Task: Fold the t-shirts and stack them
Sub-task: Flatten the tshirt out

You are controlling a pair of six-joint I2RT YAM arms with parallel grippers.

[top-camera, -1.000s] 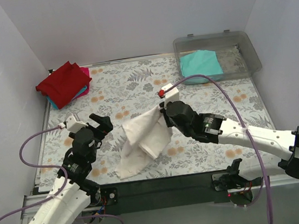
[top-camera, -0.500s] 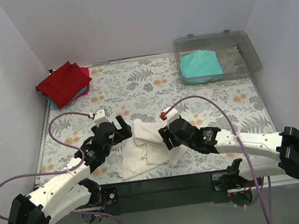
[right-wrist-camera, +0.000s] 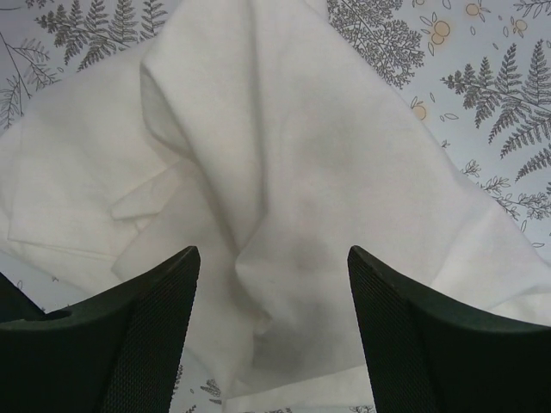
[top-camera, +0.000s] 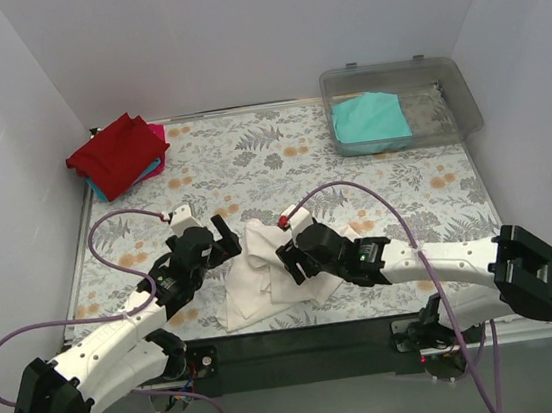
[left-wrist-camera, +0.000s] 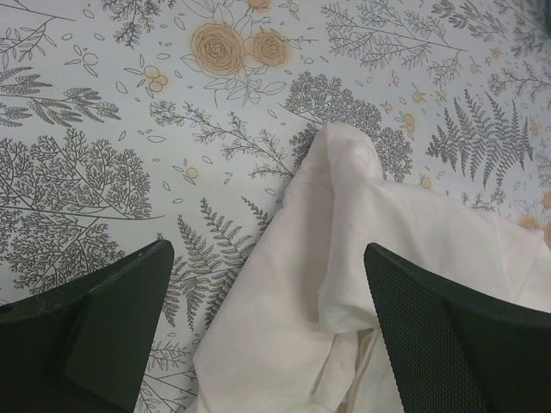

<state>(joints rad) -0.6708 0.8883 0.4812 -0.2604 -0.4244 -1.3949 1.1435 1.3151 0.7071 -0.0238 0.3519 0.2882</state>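
A white t-shirt (top-camera: 257, 279) lies crumpled and partly folded on the floral table near the front edge; no print shows on it. My left gripper (top-camera: 227, 235) stands open over its left edge, and in the left wrist view the white cloth (left-wrist-camera: 362, 258) spreads between and beyond the wide-apart fingers. My right gripper (top-camera: 285, 264) stands open just above the shirt's middle, where the white folds (right-wrist-camera: 284, 172) fill the right wrist view. Neither gripper holds the cloth. A stack of folded t-shirts (top-camera: 116, 153), red on top with pink and blue edges, sits at the back left.
A clear plastic bin (top-camera: 454, 94) at the back right holds a folded teal t-shirt (top-camera: 371, 121). White walls close in the table on three sides. Purple cables loop over both arms.
The right gripper has opened and let the white t-shirt drop onto the table, while moving down and toward the front edge. The left arm swung in to the shirt's left edge.
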